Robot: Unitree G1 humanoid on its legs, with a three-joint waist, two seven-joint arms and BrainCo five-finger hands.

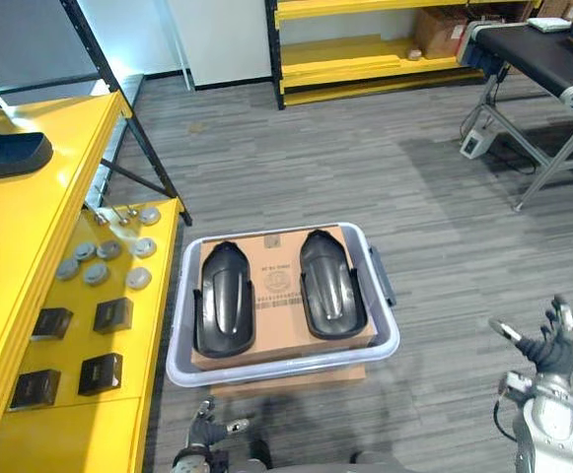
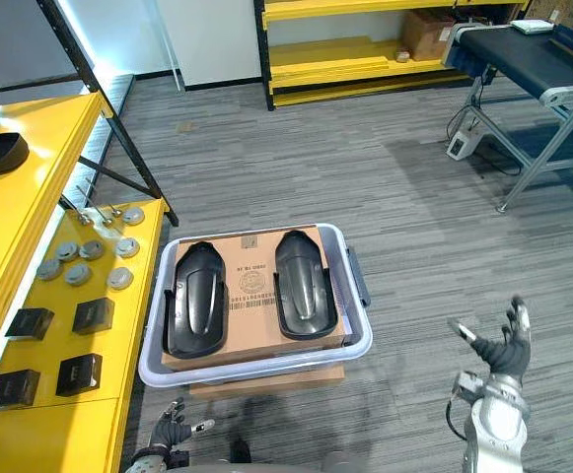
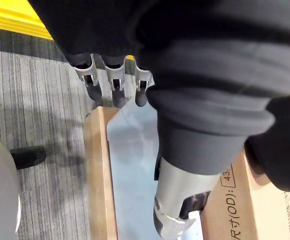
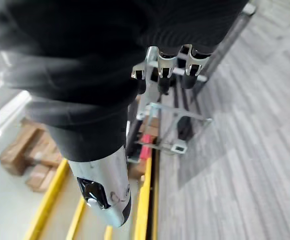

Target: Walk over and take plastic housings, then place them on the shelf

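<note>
Two black plastic housings lie side by side, one on the left (image 1: 225,296) and one on the right (image 1: 330,283). They rest on a cardboard box (image 1: 278,286) inside a pale grey tote (image 1: 387,345) on the floor in front of me. My left hand (image 1: 205,426) hangs low just before the tote's near left corner, open and empty, with straight fingers (image 3: 115,82) just short of the tote's rim. My right hand (image 1: 552,347) is raised to the right of the tote over bare floor, fingers spread, holding nothing. A yellow shelf (image 1: 39,207) runs along my left, with two more black housings (image 1: 5,155) on its upper level.
Several grey discs (image 1: 108,258) and small black boxes (image 1: 74,345) lie on the shelf's lower level. Black diagonal braces (image 1: 133,128) rise from it. A conveyor table (image 1: 547,59) stands far right, with a yellow rack (image 1: 365,59) at the back. Grey floor surrounds the tote.
</note>
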